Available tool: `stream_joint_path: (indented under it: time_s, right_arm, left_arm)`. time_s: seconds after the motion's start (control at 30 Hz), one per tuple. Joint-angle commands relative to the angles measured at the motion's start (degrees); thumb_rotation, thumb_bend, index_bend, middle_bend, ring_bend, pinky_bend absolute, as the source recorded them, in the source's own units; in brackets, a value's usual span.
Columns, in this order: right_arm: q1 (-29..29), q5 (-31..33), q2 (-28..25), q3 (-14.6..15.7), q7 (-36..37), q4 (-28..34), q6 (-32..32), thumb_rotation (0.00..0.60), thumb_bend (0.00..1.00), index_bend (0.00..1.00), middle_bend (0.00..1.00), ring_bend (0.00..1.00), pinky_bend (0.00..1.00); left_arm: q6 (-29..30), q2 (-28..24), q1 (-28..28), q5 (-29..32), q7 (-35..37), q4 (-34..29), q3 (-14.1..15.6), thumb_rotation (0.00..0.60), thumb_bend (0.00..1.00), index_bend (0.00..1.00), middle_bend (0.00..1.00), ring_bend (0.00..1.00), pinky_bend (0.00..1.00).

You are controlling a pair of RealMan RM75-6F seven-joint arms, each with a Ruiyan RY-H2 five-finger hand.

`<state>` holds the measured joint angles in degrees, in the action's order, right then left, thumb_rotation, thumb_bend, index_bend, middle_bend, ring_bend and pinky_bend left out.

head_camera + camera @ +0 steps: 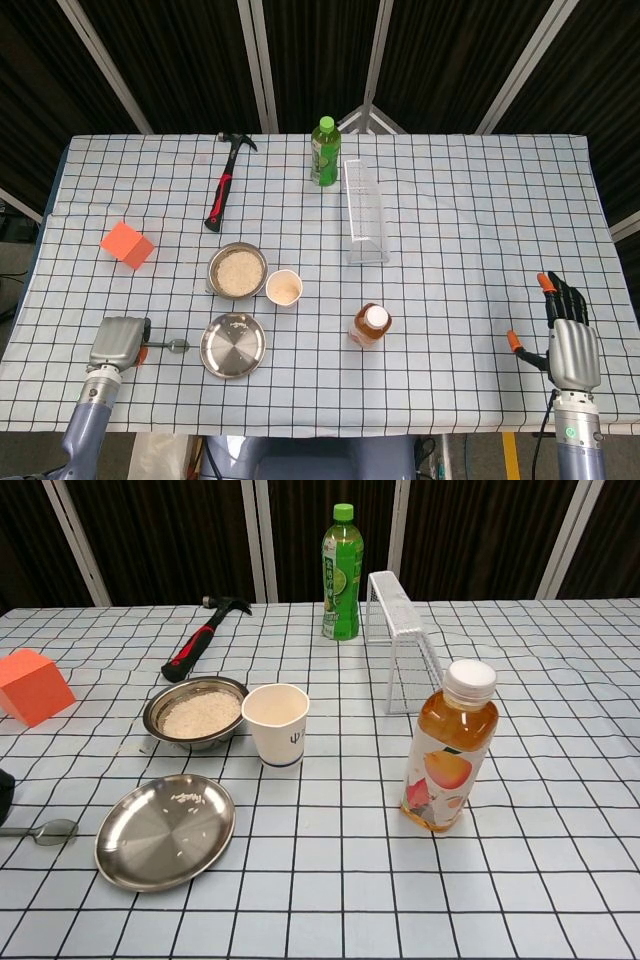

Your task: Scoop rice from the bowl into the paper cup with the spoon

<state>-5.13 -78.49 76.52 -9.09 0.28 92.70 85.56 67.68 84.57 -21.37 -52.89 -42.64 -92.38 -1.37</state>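
Note:
A steel bowl (238,270) of rice stands left of centre, and the paper cup (284,288) sits close by its right side, also visible in the chest view (276,723). The spoon (172,346) lies low on the cloth at the front left, its bowl end (50,831) pointing right. My left hand (117,343) is curled around the spoon's handle, and only a dark sliver of this hand (3,790) shows in the chest view. My right hand (568,335) rests at the front right edge with fingers spread, holding nothing.
A flat steel plate (150,845) with a few rice grains lies just right of the spoon. A tea bottle (450,748) stands front centre. Further back are a hammer (222,192), a green bottle (324,152), a white wire rack (365,212) and an orange cube (127,244).

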Motion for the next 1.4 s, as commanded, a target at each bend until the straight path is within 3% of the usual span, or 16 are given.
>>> stream_joint_path:
  time_s: [0.03, 0.8, 1.17, 1.4]
  right_arm:
    - [0.0, 0.0, 0.0, 0.0, 0.0, 0.0, 0.0, 0.6, 0.33, 0.0, 0.0, 0.0, 0.0]
    - [0.0, 0.0, -0.2, 0.0, -0.4, 0.4, 0.1, 0.6, 0.33, 0.0, 0.0, 0.0, 0.0]
    - [0.2, 0.0, -0.1, -0.1, -0.3, 0.4, 0.4, 0.6, 0.33, 0.0, 0.0, 0.0, 0.0]
    - [0.3, -0.1, 0.0, -0.2, -0.2, 0.3, 0.7, 0.6, 0.33, 0.0, 0.0, 0.0, 0.0]
  left_arm:
    - [0.0, 0.0, -0.1, 0.3, -0.1, 0.0, 0.0, 0.6, 0.4, 0.54, 1.0, 1.0, 1.0]
    - [1.6, -2.7, -1.5, 0.5, 0.3, -4.0, -1.6, 0.6, 0.47, 0.55, 1.0, 1.0, 1.0]
    - [2.6, -6.0, -5.6, 2.8, -2.9, -8.3, -6.5, 0.6, 0.54, 0.55, 1.0, 1.0, 1.0]
    - [1.8, -6.0, -10.2, 7.7, -7.7, -8.0, -9.9, 0.6, 0.58, 0.54, 1.0, 1.0, 1.0]
